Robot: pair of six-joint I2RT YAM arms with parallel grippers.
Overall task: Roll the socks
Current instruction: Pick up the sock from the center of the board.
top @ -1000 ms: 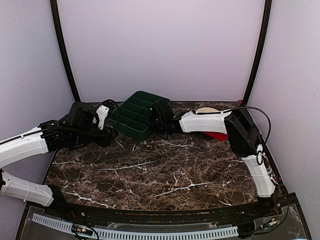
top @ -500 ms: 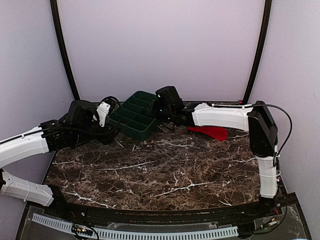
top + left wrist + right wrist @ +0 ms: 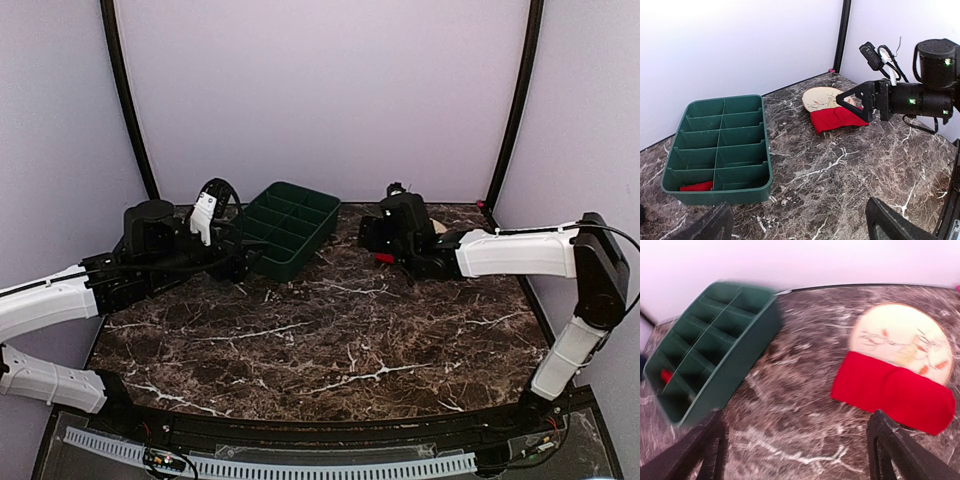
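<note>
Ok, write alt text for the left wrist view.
A flat red sock lies on the marble table, partly covering a cream round mat, with the right gripper open near it. At left, a green divided tray holds a red bundle in its nearest left compartment.

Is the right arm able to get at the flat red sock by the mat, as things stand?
Probably yes. The right end effector is open and hangs just in front of the sock, which lies flat with one edge on the mat. Nothing stands between them; the tray is off to one side.
</note>
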